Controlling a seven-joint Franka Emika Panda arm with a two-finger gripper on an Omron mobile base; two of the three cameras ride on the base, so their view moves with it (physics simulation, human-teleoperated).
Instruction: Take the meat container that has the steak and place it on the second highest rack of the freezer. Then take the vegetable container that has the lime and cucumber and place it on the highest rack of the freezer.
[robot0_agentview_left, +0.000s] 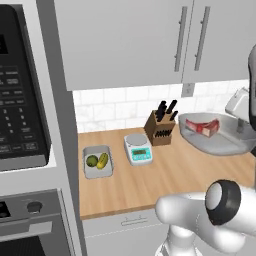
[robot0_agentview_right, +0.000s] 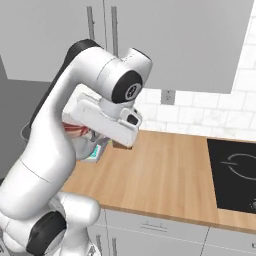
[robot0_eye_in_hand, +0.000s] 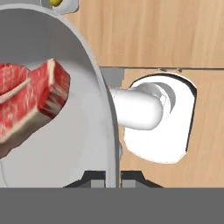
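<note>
- The gripper (robot0_eye_in_hand: 106, 176) is closed on the rim of the bowl (robot0_eye_in_hand: 83, 144); in the hand view the two dark fingertips (robot0_eye_in_hand: 94, 176) sit either side of the thin grey wall at the bottom edge.
- The steak (robot0_eye_in_hand: 33, 100) lies inside the bowl, red with pale streaks, a cut face turned toward the rim.
- In the left base view the bowl (robot0_agentview_left: 220, 142) appears at the right end of the counter (robot0_agentview_left: 165, 175), tilted, with the steak (robot0_agentview_left: 202, 126) showing inside it; whether it is touching the wood or lifted off it I cannot tell.
- In the right base view the arm hides most of the bowl; a patch of the steak (robot0_agentview_right: 77, 131) shows behind the wrist.
- The tray (robot0_agentview_left: 97, 161) rests flat near the left end of the counter, well apart from the bowl.
- The lime (robot0_agentview_left: 92, 160) and cucumber (robot0_agentview_left: 103, 160) lie side by side in the tray, touching or nearly so, lime on the left.
- A scale (robot0_agentview_left: 138, 148) stands between tray and bowl, just right of the tray.
- A knife block (robot0_agentview_left: 161, 127) stands behind the scale, near the tiled wall, just left of the bowl.
- An oven (robot0_agentview_left: 22, 125) fills the tall unit left of the counter.
- A cooktop (robot0_agentview_right: 235, 175) is set into the counter at the far right.
</note>
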